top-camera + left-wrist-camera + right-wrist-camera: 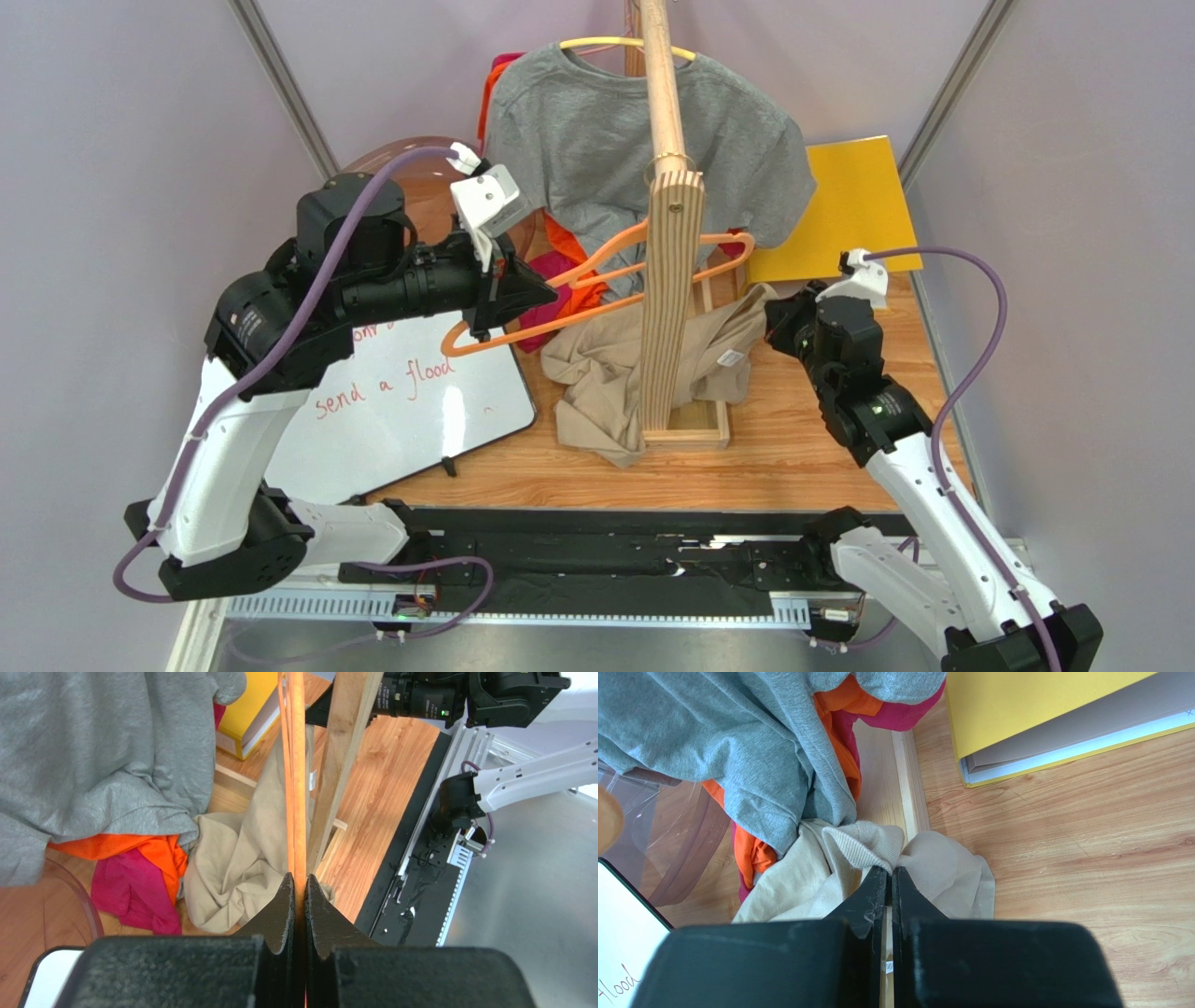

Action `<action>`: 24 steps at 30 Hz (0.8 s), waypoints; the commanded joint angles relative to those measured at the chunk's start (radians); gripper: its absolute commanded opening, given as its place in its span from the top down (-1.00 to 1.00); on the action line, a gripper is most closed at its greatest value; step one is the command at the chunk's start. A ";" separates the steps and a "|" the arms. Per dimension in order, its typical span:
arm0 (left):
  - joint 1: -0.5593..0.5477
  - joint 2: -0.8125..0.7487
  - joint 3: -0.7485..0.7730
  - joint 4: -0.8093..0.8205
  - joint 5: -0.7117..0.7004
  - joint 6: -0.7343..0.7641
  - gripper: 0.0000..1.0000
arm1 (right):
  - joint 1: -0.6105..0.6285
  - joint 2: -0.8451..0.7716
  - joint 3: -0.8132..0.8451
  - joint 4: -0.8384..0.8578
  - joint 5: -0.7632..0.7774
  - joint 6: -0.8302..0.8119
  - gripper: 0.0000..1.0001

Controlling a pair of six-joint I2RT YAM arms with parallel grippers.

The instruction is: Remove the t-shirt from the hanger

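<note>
The orange hanger (pixel 617 273) is held tilted above the table, and its bars look bare. My left gripper (pixel 487 329) is shut on its left end; in the left wrist view the jaws (pixel 299 880) pinch the thin orange bar (pixel 297 777). The beige t-shirt (pixel 610 371) lies crumpled at the foot of the wooden stand, below the hanger. My right gripper (pixel 770 317) is shut on the shirt's right edge; the right wrist view shows its jaws (pixel 891 872) pinching a fold of the beige cloth (pixel 808 882) near the ribbed collar.
A wooden stand (pixel 671 280) rises mid-table between the arms. A grey t-shirt (pixel 603 126) hangs on a yellow hanger behind it, with orange and magenta cloth (pixel 554 273) beneath. A yellow folder (pixel 842 210) lies back right, a whiteboard (pixel 407 406) front left.
</note>
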 commanded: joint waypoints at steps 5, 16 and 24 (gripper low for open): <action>0.002 -0.065 -0.107 0.038 -0.022 0.013 0.83 | -0.003 -0.015 0.013 0.060 -0.028 -0.008 1.00; 0.002 -0.224 -0.200 0.055 -0.373 -0.150 -0.48 | -0.003 0.016 0.017 0.087 -0.077 0.010 1.00; 0.008 -0.442 -0.511 0.165 -0.799 -0.383 -0.48 | -0.004 0.039 0.017 0.104 -0.118 0.031 1.00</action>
